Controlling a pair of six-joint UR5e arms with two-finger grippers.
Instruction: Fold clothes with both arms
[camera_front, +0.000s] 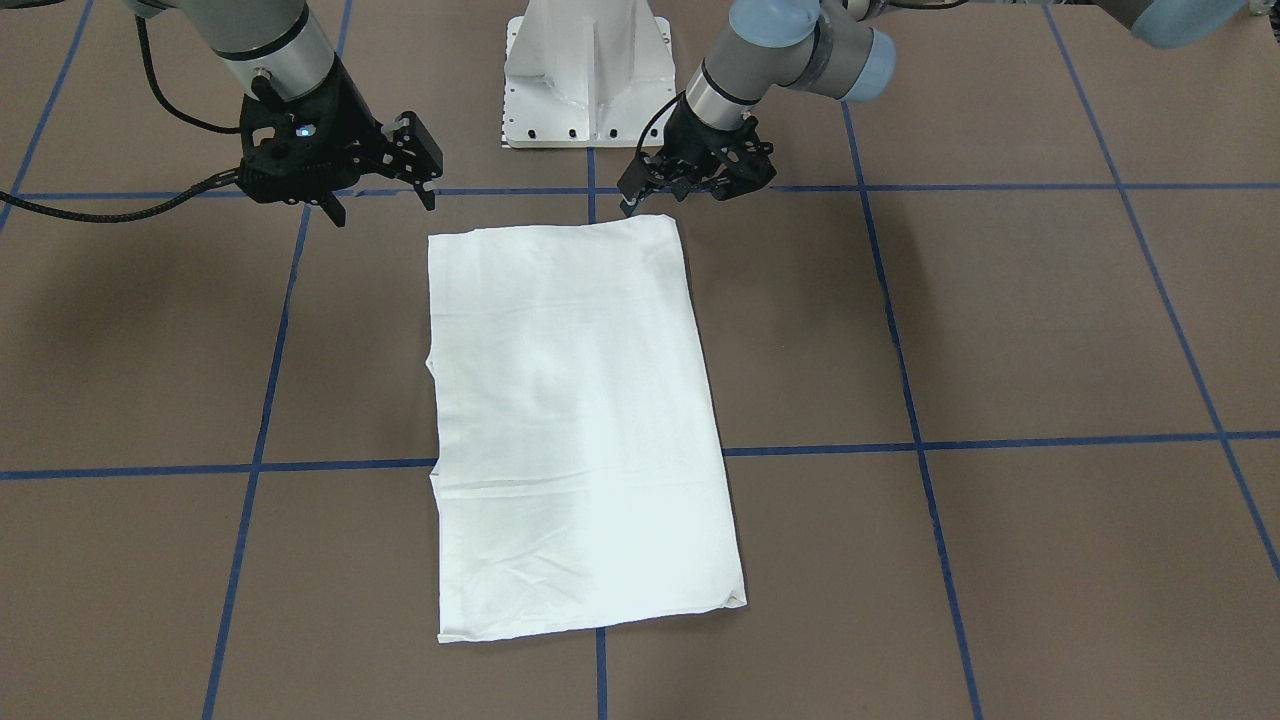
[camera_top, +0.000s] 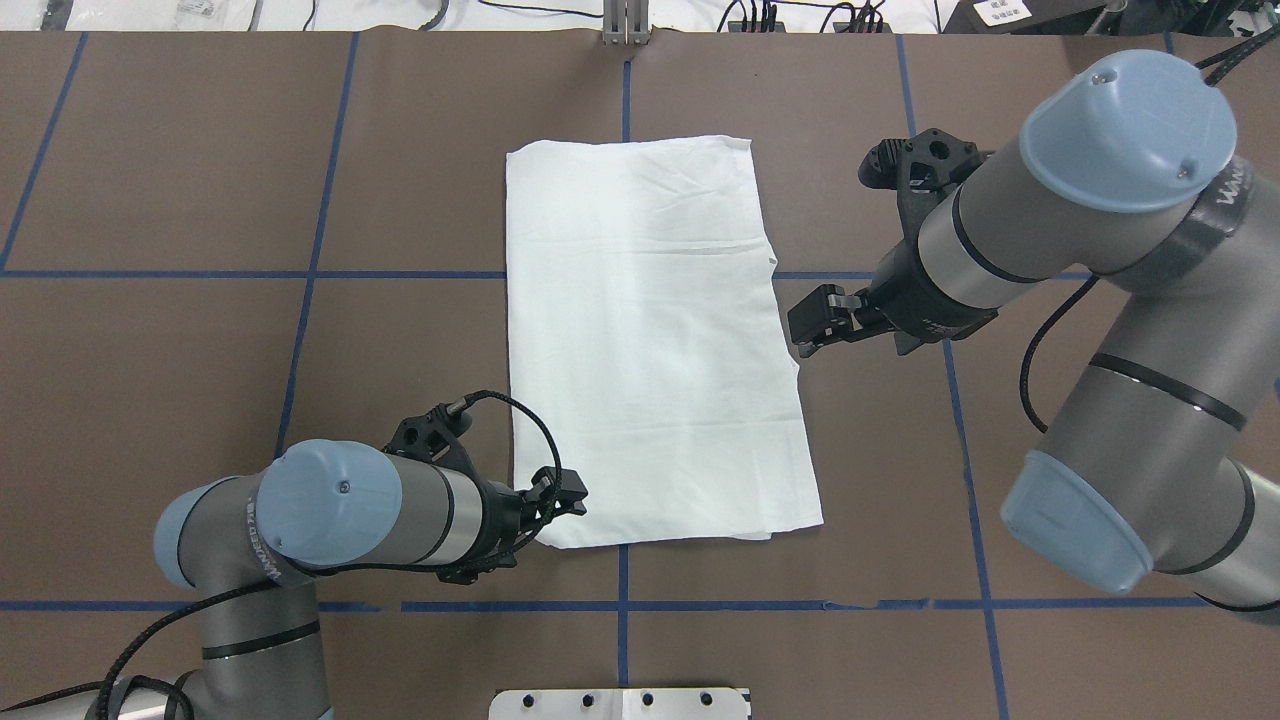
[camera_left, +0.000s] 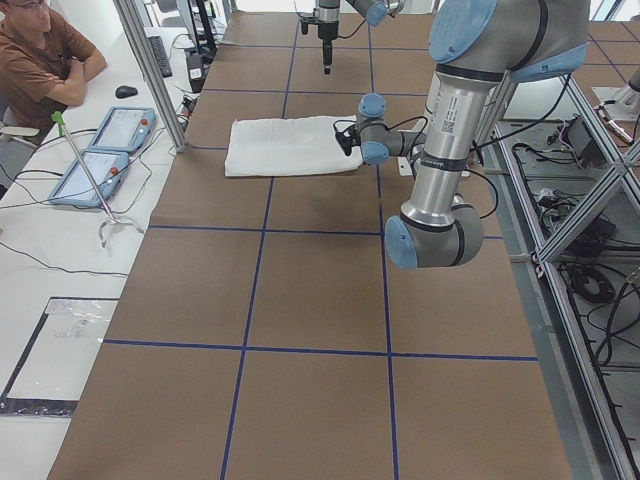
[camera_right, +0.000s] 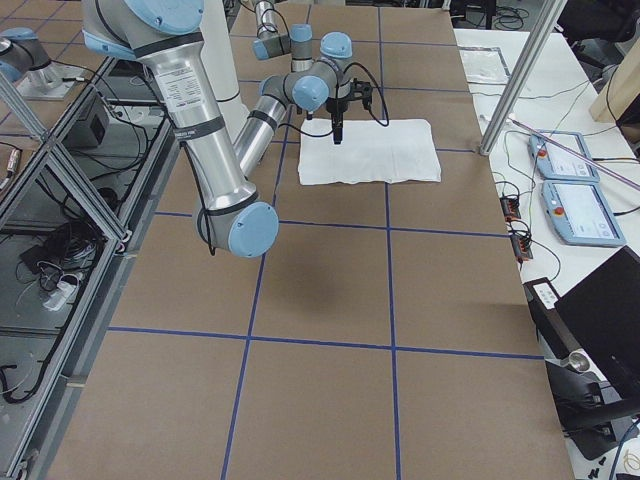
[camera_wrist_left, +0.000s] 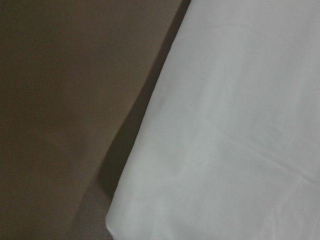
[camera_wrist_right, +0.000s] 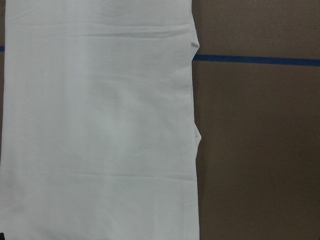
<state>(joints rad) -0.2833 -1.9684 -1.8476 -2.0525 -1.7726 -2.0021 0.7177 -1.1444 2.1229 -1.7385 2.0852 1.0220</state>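
White cotton filled most of the left wrist view: the T-shirt (camera_wrist_left: 225, 125), with one straight folded edge and a rounded corner low in the picture, casting a narrow shadow on the brown surface (camera_front: 1000, 320). The overhead view showed the garment already narrowed to a long rectangle, lying flat in the middle of the surface between the two arms. Its sleeves were tucked out of sight, and no print or collar showed.

The left hand (camera_top: 560, 495) sat at the corner of the short edge nearest the robot. It did not touch the cloth, and its fingers were spread. The right hand (camera_top: 808, 328) hung with its fingers spread and holding nothing, just beside the opposite long edge and apparently lifted off the surface.

The shirt looked light, limp and several layers thick, so it would probably sag and drag if lifted by one point. Cotton should grip well enough on the pads. The sensible hold seemed to be the two corners of the short edge nearest the robot, each pinch taking every layer. If a pinch caught only the top sheet, the tucked sleeves might slip out.
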